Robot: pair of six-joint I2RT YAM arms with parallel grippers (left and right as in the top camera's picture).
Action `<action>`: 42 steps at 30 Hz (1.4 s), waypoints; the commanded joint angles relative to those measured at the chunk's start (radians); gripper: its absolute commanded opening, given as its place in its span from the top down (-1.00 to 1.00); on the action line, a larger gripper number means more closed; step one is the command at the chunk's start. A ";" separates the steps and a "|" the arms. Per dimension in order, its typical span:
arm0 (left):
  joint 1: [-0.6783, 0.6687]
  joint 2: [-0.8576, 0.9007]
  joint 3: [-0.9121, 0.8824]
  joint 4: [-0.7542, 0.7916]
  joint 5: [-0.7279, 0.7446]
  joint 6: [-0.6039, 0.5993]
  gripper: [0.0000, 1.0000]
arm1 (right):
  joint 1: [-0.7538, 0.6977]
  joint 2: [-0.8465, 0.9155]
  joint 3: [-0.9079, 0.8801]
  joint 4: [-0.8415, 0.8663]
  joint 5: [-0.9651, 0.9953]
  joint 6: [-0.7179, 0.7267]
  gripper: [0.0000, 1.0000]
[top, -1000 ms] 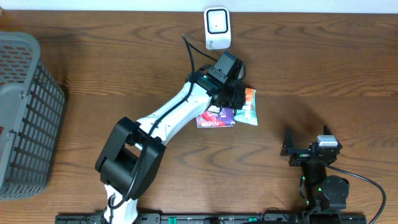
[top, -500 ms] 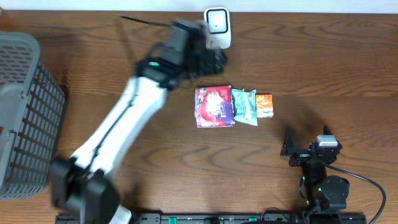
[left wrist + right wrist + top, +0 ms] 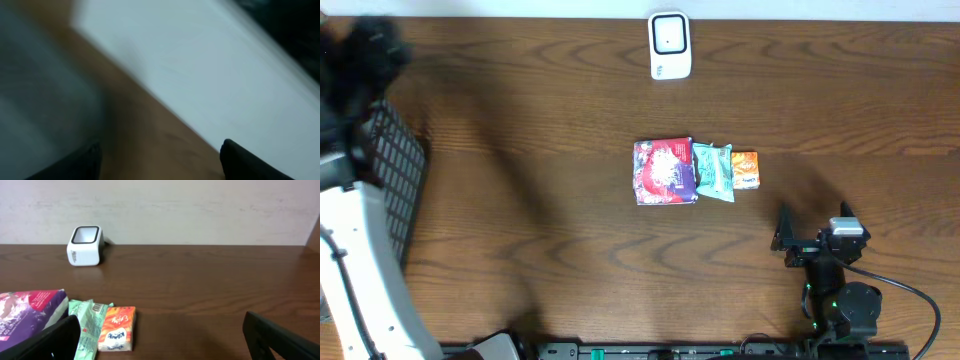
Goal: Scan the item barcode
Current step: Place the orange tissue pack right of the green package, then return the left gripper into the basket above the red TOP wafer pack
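Overhead: my left arm [image 3: 360, 260] is a blur down the left edge of the frame, its dark end over the grey basket [image 3: 400, 170] in the upper left. At the centre of the wooden table [image 3: 520, 130] three packets lie in a row: the purple packet [image 3: 664, 172], the green packet [image 3: 713, 171] touching its right side, and the orange packet [image 3: 745, 169] just beside that. The white scanner [image 3: 670, 45] stands at top centre, well apart from them. My right claw [image 3: 810, 232] sits at lower right, near none of them.

Left wrist: everything is smeared. My left claw [image 3: 160, 162] shows two dark fingertips low in the frame, spread wide, pinching nothing.

Right wrist: my right fingers [image 3: 55, 340] fill the bottom corners, spread wide. The packets lie at lower left, the scanner at upper left.
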 commanded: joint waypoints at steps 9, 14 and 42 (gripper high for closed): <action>0.273 0.146 -0.006 -0.216 -0.472 0.263 -0.51 | 0.002 -0.005 -0.001 -0.004 -0.008 -0.008 -0.98; 0.277 0.254 -0.006 -0.186 -0.476 0.597 -0.51 | 0.002 -0.005 -0.001 -0.004 -0.008 -0.008 -0.98; 0.570 0.660 -0.006 -0.165 -0.190 1.249 -0.27 | 0.002 -0.005 -0.001 -0.004 -0.008 -0.008 -0.98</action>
